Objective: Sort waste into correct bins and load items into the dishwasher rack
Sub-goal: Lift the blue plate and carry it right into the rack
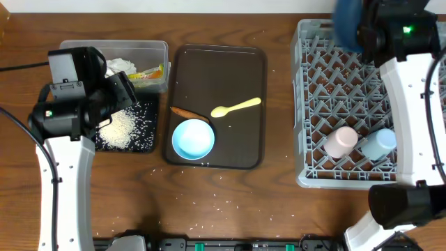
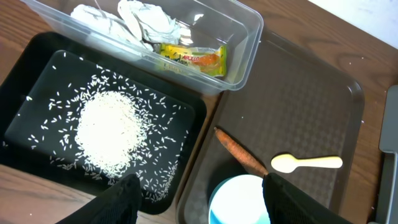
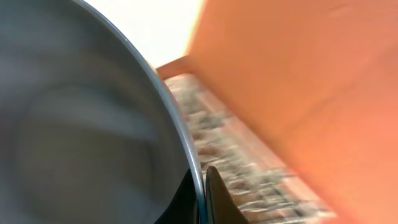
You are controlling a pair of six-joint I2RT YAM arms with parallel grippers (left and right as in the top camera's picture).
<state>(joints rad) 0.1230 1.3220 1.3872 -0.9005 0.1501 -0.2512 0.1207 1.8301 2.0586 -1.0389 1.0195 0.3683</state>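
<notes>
**Plate over the rack, pinched by the rim**

Plate (image 3: 81, 124) is up at the far corner of the rack (image 1: 334, 84), and the right hand (image 3: 202, 193) is closed thin on its rim, one finger on each face. It looks like hard, glossy, dark blue ware, so probably stiff, a bit heavy and slick. An edge pinch like that could let it swing, so it likely wants to drop straight between the grey plastic pegs.

The pink cup (image 1: 341, 141) and blue cup (image 1: 378, 145) already sit in the rack's near end. The left hand (image 2: 202, 199) hangs part open with nothing in it, over the round light blue bowl (image 1: 193, 139) on the brown tray (image 1: 244, 70). The pale spoon (image 1: 235, 107) and thin carrot piece (image 1: 188, 112) lie beside the bowl. Both look light, and the spoon is best taken mid-handle.

Rice (image 2: 109, 134) is heaped in the black tray (image 2: 37, 74), with a few grains on the desk (image 1: 279, 202).
</notes>
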